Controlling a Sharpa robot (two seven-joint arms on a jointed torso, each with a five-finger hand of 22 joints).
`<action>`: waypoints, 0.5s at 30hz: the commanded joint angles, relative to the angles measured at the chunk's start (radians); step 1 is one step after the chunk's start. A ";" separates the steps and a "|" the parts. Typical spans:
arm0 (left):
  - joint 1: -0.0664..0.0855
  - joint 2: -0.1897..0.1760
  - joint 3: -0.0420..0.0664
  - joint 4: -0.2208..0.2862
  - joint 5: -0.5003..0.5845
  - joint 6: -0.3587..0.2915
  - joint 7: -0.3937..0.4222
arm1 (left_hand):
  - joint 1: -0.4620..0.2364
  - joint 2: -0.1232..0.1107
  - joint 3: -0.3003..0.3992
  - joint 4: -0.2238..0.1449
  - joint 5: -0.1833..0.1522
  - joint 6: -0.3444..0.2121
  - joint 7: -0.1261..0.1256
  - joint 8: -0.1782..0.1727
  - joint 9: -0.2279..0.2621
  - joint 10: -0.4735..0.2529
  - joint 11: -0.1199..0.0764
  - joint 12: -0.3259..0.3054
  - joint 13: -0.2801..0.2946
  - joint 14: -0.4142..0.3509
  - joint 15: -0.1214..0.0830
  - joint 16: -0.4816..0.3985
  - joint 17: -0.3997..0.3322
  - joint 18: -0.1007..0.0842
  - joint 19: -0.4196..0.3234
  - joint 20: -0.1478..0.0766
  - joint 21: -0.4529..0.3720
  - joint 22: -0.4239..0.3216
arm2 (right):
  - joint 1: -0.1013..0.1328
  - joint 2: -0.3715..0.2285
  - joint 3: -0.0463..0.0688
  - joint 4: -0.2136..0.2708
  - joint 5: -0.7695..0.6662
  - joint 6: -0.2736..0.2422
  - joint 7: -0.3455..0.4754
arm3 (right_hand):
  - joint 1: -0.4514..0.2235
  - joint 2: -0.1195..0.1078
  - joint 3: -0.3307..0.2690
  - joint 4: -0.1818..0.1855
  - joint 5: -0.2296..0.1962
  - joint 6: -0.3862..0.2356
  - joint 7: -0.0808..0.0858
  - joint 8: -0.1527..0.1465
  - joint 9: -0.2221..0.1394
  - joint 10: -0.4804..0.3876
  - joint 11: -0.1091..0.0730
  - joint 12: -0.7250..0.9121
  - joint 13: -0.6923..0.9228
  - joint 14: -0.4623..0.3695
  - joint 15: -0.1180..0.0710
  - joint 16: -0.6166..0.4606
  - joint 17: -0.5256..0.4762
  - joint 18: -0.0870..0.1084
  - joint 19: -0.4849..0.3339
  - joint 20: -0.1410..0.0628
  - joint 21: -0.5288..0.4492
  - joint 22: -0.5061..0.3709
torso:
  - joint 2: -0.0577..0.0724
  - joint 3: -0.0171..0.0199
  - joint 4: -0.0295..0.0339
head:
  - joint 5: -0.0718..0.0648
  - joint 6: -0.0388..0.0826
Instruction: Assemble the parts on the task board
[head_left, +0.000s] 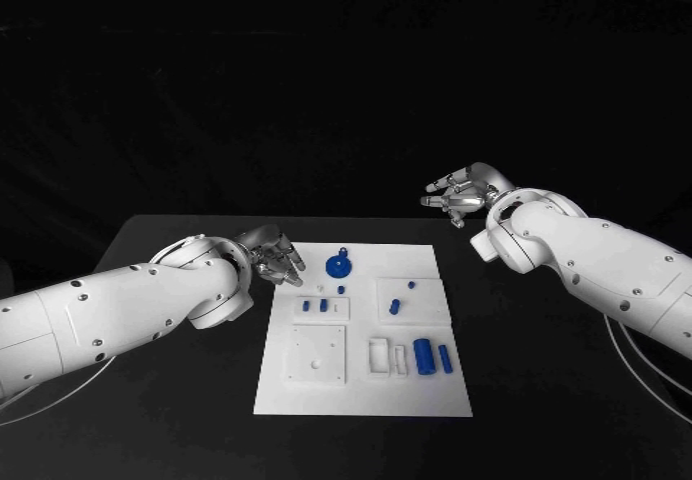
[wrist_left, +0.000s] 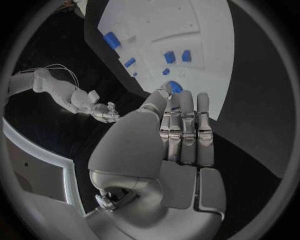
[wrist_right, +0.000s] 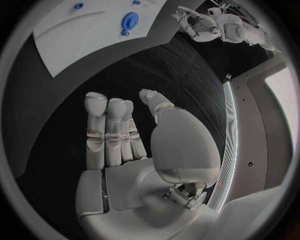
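Counter (head_left: 173, 400): black, matte surface, rectangular; far edge runs straight across the head view, with the left far corner rounded off. Surface dark and even, with no markings visible.

Backdrop: black throughout behind the counter's far edge; no wall seam, window or furniture can be made out in it.

Panel (wrist_right: 259, 115): grey, flat, standing beside the counter's dark surface, seen in the right wrist view, edged by a thin bright light strip (wrist_right: 229, 130) that curves with the lens.

Light: falls from above, bright on the counter's middle and fading toward its edges; source not seen
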 joint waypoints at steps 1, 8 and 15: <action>0.006 0.012 0.003 -0.006 -0.102 -0.116 0.130 | -0.042 -0.011 -0.012 0.020 -0.099 0.002 -0.001 -0.013 -0.020 0.000 0.012 -0.029 0.000 -0.002 0.016 -0.062 -0.033 0.015 -0.007 0.015 -0.044 -0.042 | -0.001 0.000 0.000 -0.004 0.011 -0.011 0.028 | -0.013 0.001 0.013 -0.001 0.004 0.013 -0.001 -0.002 0.003 0.002 -0.006 -0.040 -0.041 -0.014 0.000 -0.048 -0.033 0.028 0.003 0.001 -0.178 -0.017 | 0.000 -0.0001 0.0002 | -0.001 0.006; 0.012 0.074 0.001 -0.057 -0.221 -0.102 0.192 | 0.011 -0.021 0.030 -0.001 -0.053 -0.010 0.006 -0.045 -0.070 -0.060 0.038 -0.073 -0.004 0.041 0.030 -0.216 -0.105 0.031 0.026 0.027 -0.128 -0.140 | -0.001 0.003 0.000 -0.009 0.032 -0.032 0.067 | -0.016 0.000 0.063 -0.021 0.004 0.037 0.002 -0.001 0.003 0.019 0.004 -0.263 -0.297 -0.037 0.018 -0.260 -0.185 0.014 -0.019 0.017 -0.383 -0.242 | 0.002 -0.0002 0.0005 | 0.001 0.012; 0.011 0.156 -0.010 -0.155 -0.278 -0.059 0.263 | -0.004 -0.031 0.097 -0.054 -0.013 -0.002 0.009 -0.044 -0.100 -0.095 0.047 -0.074 -0.004 0.082 0.025 -0.253 -0.101 0.046 0.013 0.024 -0.092 -0.008 | -0.001 0.010 0.000 -0.014 0.068 -0.033 0.118 | -0.037 0.008 0.168 -0.051 -0.028 0.077 0.011 -0.001 0.002 0.105 0.057 -0.665 -0.722 -0.038 0.067 -0.544 -0.420 0.030 -0.134 0.067 -0.380 -0.587 | 0.002 0.0003 -0.0004 | 0.000 0.015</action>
